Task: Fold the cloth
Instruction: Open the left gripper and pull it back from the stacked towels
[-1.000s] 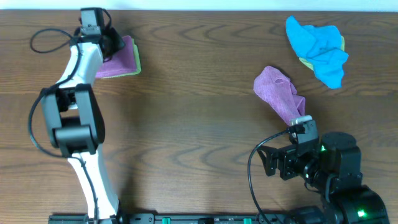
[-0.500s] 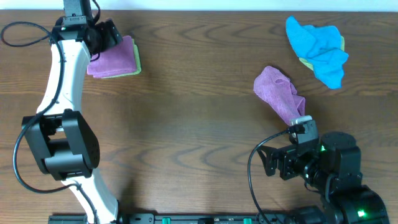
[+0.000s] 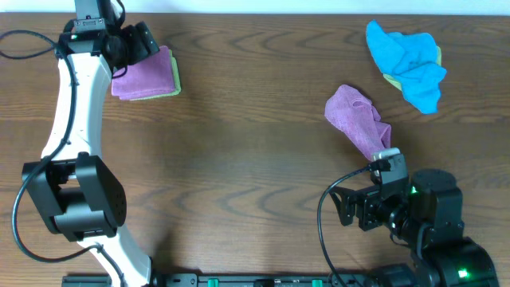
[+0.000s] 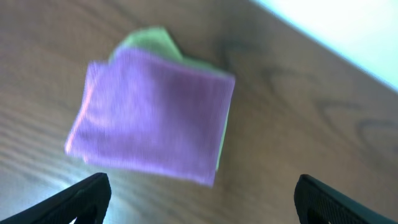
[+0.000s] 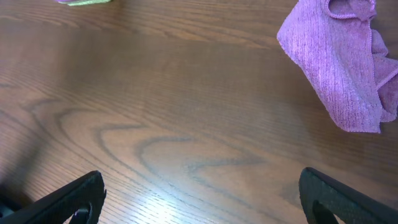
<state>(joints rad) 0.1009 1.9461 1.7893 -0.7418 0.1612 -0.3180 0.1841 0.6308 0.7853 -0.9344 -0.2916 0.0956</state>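
Folded purple cloth (image 3: pixel 147 73), atop a green cloth (image 4: pixel 149 40), lies at ten o'clock on our wood-grain table (image 3: pixel 239 139). We see the left gripper (image 4: pixel 199 199) and the right gripper (image 5: pixel 199 196) spread wide, empty.

White arm links (image 3: pixel 76 104); black joints (image 3: pixel 80 199); looping cables (image 3: pixel 321 231).

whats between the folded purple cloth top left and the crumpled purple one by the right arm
Only bare wooden table lies between the folded purple cloth and the crumpled purple cloth. The overhead view shows this.
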